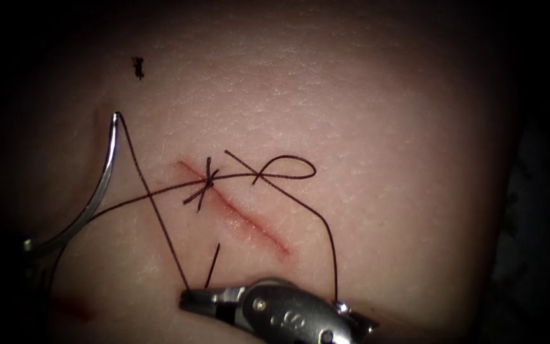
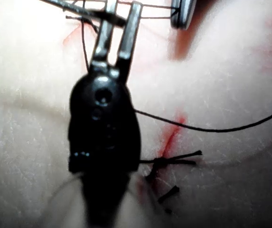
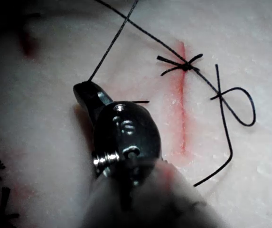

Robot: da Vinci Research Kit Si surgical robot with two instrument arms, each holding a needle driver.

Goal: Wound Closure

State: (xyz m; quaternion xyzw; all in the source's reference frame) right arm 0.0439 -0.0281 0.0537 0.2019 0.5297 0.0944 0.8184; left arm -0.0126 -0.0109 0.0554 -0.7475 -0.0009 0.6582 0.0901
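Currently the needle is sitting wholly outside the tissue, left of the cut. It is arching upward, with its thread-bearing end at the top. The left claw appears to be clamped across the needle near the opposite, lower end, its two fingers lying nearly parallel with the steel crossing between them. The right claw is pressed together on the thread below the cut, gripping the strand that is running down from the needle's upper end.

A tied knot is sitting on the upper part of the cut, and the lower stretch is still lying open. To the right of the knot the thread is curling into a slack loop before trailing down past the right tool.

As for handling, the needle is looking stiff, light and slick, so it is likely to swivel unless it is gripped squarely across its body, away from both point and swage. The thread is looking limp and fine. It is probably best held a little away from the knot, pinched gently to avoid fraying. The tissue is seeming soft and yielding, so hard pulls risk tearing it at the stitch. A scrap of cut thread is lying well above the needle.
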